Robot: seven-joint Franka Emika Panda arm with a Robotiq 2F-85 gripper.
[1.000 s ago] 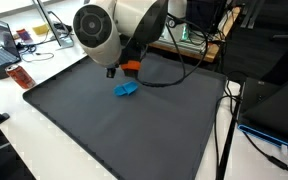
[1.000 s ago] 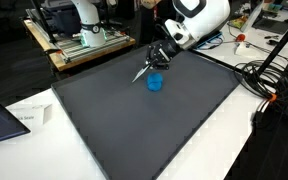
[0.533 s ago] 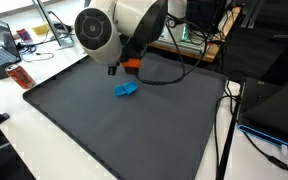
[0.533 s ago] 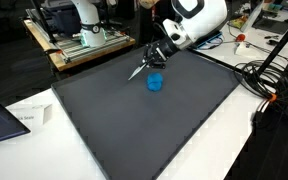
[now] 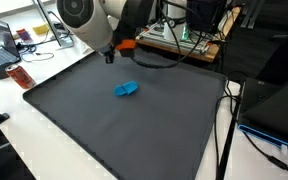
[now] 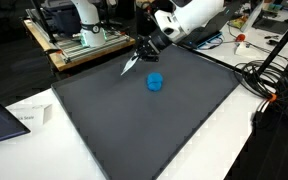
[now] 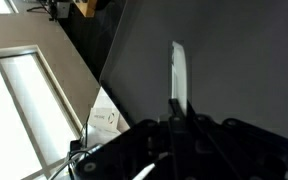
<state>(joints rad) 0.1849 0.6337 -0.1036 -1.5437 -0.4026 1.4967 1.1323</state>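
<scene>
My gripper (image 6: 144, 52) hangs above the far part of the dark grey mat (image 6: 134, 130), shut on a knife with a thin pale grey blade (image 6: 130, 65) that slants down from the jaws. In the wrist view the blade (image 7: 179, 70) juts straight out from between the closed fingers of the gripper (image 7: 177, 108), over the mat (image 7: 244, 60). A small blue object (image 6: 155, 82) lies on the mat below and beside the knife's tip, apart from it. In an exterior view the gripper (image 5: 111, 56) hangs well above and behind the blue object (image 5: 125, 89).
A laptop (image 5: 2, 45) and a red object (image 5: 21, 77) sit off the mat's edge. Cables (image 6: 262, 78) trail beside the mat, papers (image 6: 29, 115) lie near one corner, and a bench with equipment (image 6: 84, 35) stands behind.
The arm has lifted and drawn back from the blue object, carrying the knife with it. The blue object has stayed where it was.
</scene>
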